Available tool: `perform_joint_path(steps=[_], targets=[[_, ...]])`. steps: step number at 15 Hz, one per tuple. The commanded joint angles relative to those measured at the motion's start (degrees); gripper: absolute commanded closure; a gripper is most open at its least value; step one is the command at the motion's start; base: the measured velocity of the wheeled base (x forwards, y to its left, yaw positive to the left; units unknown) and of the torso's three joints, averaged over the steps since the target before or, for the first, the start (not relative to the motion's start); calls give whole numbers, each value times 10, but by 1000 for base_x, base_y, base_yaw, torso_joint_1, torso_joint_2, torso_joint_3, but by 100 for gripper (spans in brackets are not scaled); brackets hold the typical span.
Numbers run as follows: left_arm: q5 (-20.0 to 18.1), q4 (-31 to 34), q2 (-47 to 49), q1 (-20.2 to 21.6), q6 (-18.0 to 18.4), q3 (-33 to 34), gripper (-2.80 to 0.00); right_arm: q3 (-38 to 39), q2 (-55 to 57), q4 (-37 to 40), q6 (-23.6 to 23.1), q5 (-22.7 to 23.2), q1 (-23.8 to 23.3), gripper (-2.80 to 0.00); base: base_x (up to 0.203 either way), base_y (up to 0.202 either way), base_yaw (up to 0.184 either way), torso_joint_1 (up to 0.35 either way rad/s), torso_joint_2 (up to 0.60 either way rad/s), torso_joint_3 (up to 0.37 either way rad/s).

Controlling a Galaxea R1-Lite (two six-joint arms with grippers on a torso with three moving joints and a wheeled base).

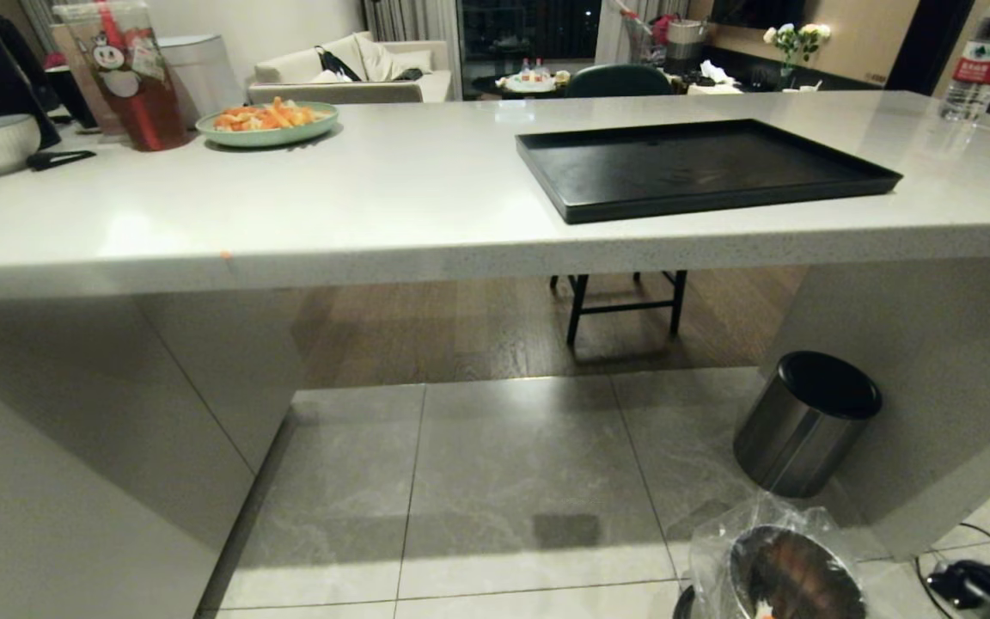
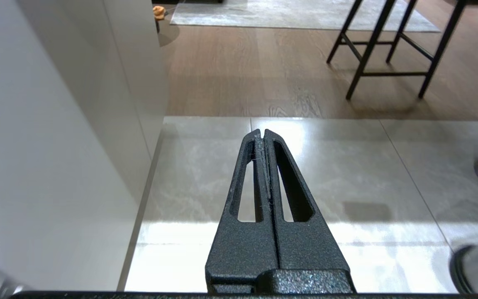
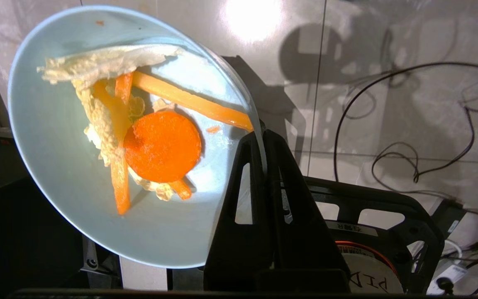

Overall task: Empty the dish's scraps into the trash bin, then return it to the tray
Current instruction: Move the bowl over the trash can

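My right fingers [image 3: 264, 135] pinch the dish [image 3: 56, 137] rim, scraps [image 3: 156, 141] inside. Trash bin [image 1: 791, 572] on floor, near right. Tray [image 1: 701, 168] on desk. Left fingers [image 2: 262, 133] closed, empty.

the dish [image 3: 56, 166] is pale blue. the scraps [image 3: 156, 145] in it are bright orange and pale yellow, with one round orange slice. the right gripper [image 3: 264, 137] is black, and so is the left gripper [image 2: 263, 133]. the tray [image 1: 701, 168] is black on a pale grey speckled desk [image 1: 392, 198]. the trash bin [image 1: 791, 576] is shiny silver with a clear crinkly bag. the other bin [image 1: 804, 421] is steel grey with a black lid. the plate [image 1: 267, 129] is green. the floor [image 1: 504, 481] has grey marbled tiles
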Motion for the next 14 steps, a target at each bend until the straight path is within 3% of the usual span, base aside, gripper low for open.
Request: perform_joint_path(steps=[1,7,14], targets=[[0,0,1,0,0,0,0,0,1,1,1,0,0,0,-193,0,-1,2,1,6],[0,0,1,0,1,0,0,1,1,1,1,0,3,0,-180,0,-1,1,4,3],[0,0,1,0,1,0,0,-6,4,1,0,-3,2,0,0,0,0,0,0,0]])
